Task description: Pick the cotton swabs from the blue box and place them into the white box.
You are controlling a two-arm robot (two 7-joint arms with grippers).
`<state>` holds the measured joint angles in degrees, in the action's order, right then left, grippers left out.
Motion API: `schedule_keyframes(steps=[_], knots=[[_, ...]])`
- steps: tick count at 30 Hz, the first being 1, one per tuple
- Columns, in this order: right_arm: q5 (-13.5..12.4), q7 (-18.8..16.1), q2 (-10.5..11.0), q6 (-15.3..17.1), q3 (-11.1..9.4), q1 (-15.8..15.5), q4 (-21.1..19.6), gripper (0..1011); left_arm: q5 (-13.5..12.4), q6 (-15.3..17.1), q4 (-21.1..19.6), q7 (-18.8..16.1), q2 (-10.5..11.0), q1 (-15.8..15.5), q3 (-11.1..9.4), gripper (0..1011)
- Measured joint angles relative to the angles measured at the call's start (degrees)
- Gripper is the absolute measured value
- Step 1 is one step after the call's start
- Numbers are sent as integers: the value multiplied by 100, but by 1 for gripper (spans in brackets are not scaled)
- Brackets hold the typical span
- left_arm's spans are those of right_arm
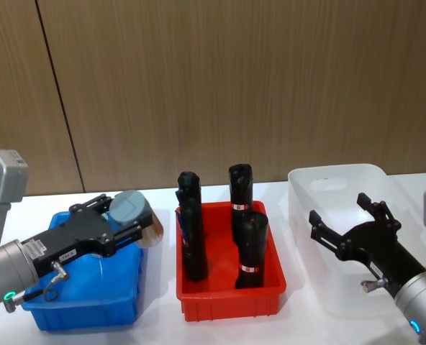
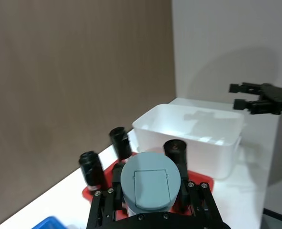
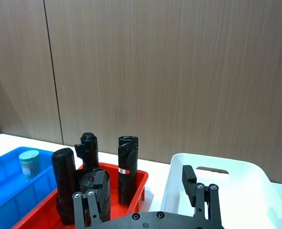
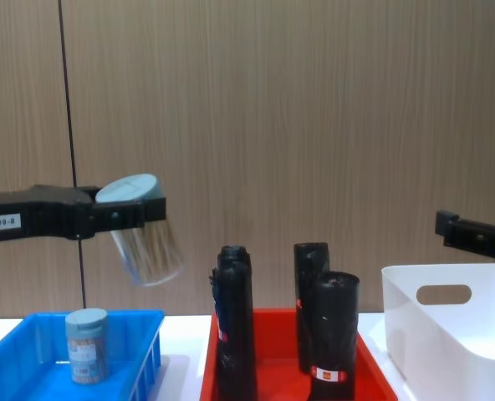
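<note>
**A:** Head view, entries?
**B:** Left gripper (image 1: 125, 218), clamped on a cotton swab jar (image 1: 134, 213), held over the right end of the blue box (image 1: 83, 305). Right gripper (image 1: 348, 224), fingers spread wide and empty, above the white box (image 1: 335, 176). Red bin (image 1: 231, 296) between the two boxes, with black cylinders (image 1: 250, 248) upright inside.

**A:** Left wrist view?
**B:** The jar's grey-blue lid faces the camera. The fingers (image 2: 116, 183) press its sides. The white box lies beyond.

**A:** Right wrist view?
**B:** Right gripper's fingers (image 3: 196, 188) well apart, with nothing between them. Second jar (image 3: 29, 164) upright in the blue box.

**A:** Chest view?
**B:** The held jar is tilted, lid uppermost, well above the blue box. The second jar stands inside it. The right gripper is near the right edge, above the white box.
</note>
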<state>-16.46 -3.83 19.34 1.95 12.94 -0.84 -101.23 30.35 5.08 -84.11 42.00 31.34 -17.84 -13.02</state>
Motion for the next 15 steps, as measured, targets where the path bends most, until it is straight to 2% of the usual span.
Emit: schedule_keyframes(steps=[5, 15], knots=[[0, 0, 0, 0, 0, 0, 0, 1002, 133, -20, 259, 539, -96, -220, -63, 669], [0, 0, 0, 0, 0, 0, 0, 1002, 276, 0, 553, 1072, -287, -502, -211, 669]])
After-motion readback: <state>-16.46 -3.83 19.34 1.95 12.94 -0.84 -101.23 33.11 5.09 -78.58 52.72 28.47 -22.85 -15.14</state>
